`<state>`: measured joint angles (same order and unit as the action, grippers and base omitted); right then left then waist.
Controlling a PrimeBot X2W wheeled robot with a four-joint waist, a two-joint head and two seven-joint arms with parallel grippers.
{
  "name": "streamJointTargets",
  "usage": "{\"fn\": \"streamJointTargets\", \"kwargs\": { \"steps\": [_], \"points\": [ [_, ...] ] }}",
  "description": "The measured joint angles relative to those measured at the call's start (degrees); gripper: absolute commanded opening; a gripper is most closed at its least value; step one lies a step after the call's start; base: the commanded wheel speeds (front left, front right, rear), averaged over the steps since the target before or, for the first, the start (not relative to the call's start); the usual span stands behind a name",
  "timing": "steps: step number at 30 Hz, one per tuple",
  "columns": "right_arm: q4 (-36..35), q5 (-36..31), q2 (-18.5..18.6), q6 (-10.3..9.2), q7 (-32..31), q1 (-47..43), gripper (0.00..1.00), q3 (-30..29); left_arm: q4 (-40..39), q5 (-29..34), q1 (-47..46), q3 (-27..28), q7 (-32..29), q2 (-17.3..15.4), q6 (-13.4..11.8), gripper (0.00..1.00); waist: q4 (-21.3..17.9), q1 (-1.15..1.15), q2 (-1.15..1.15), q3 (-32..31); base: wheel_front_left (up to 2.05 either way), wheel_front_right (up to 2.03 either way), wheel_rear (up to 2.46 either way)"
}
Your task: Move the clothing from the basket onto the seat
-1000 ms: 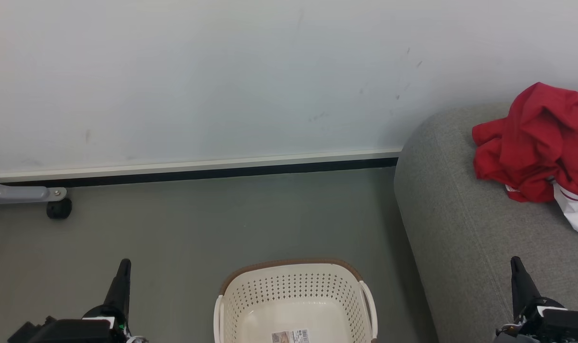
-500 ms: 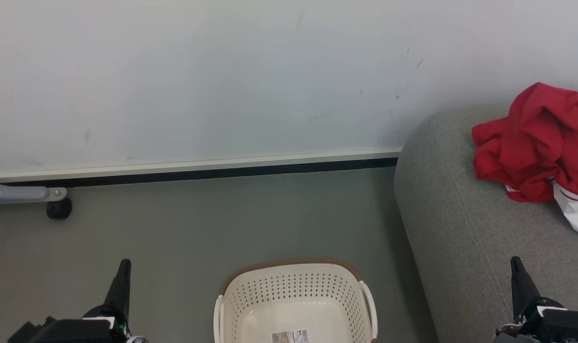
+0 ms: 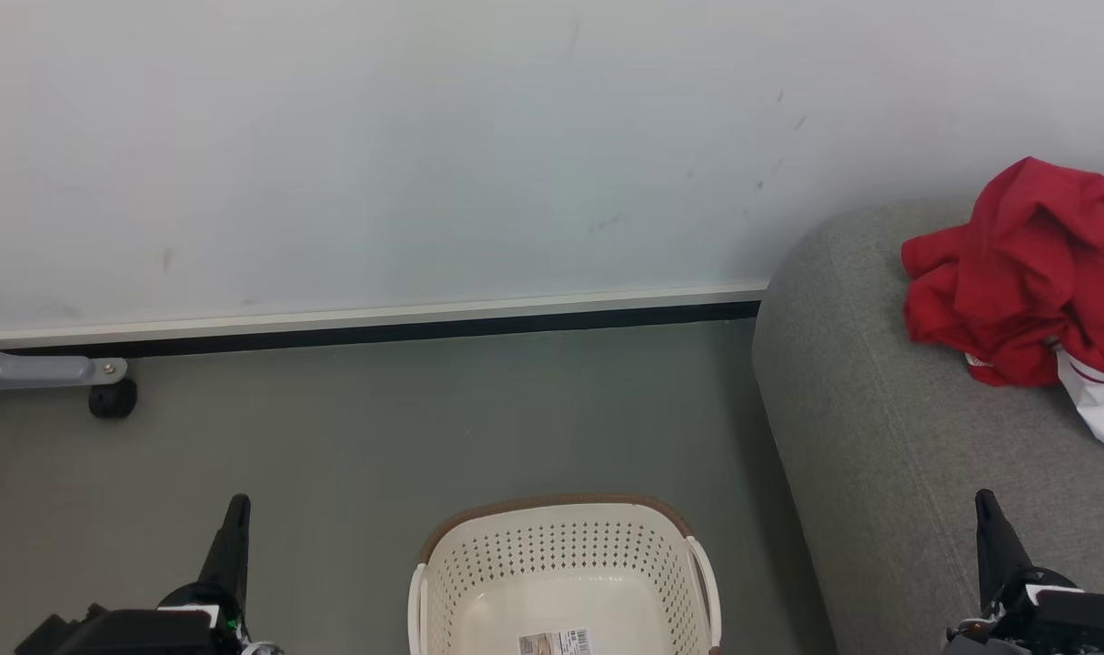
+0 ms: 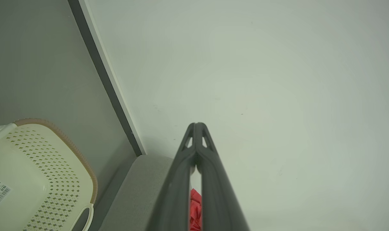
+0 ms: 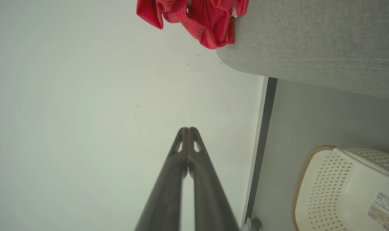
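Closest to the robot are its two grippers, low in the head view. The left gripper (image 3: 236, 503) points up over the floor (image 3: 425, 418). Its two dark fingers are pressed tight together, with nothing between them. The right gripper (image 3: 984, 498) points up in front of the seat (image 3: 879, 437). Its fingers are pressed together too, and they hold nothing.

Between the two grippers sits the basket (image 3: 552, 503) on the floor. It is cream-white with little holes and a brown rim. Its bare bottom shows, with a sticker (image 3: 557, 642) stuck on it. The basket is just beside the seat's rounded end.

A bit farther away, the grey seat runs up the right side. The clothing (image 3: 1025, 273) lies on top of the seat in a crumpled red heap. A white bit sticks out at its near edge. The heap is past the right gripper's tips and well apart from them. It touches no finger. From the left gripper it is far off to the right, with the basket in between. In the left wrist view, a scrap of red peeks through the gap low down between the fingers.

Farther back on the left, a small black wheel (image 3: 113, 398) stands on the floor under a grey leg (image 3: 34, 371). Last comes the pale wall (image 3: 425, 136), with a dark strip (image 3: 379, 329) along its bottom.
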<state>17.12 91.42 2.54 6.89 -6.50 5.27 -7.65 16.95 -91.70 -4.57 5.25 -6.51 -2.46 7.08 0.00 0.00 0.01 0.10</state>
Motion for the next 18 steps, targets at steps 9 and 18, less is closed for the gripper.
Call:
{"fn": "streamJointTargets", "kwargs": {
  "steps": [9, 18],
  "points": [
    [0.00, 0.00, -0.01, 0.00, 0.00, 0.00, 0.00, 0.00, 0.00, 0.00, 0.00, 0.00, 0.00, 0.00, 0.00, 0.00, 0.00, 0.00, 0.00, 0.00, 0.00, 0.00, 0.00],
    [0.00, 0.00, -0.01, 0.00, 0.00, 0.00, 0.00, 0.00, 0.01, 0.00, 0.00, 0.00, 0.00, 0.00, 0.00, 0.00, 0.00, 0.00, 0.00, 0.00, 0.00, 0.00, 0.00]
  ]
}}
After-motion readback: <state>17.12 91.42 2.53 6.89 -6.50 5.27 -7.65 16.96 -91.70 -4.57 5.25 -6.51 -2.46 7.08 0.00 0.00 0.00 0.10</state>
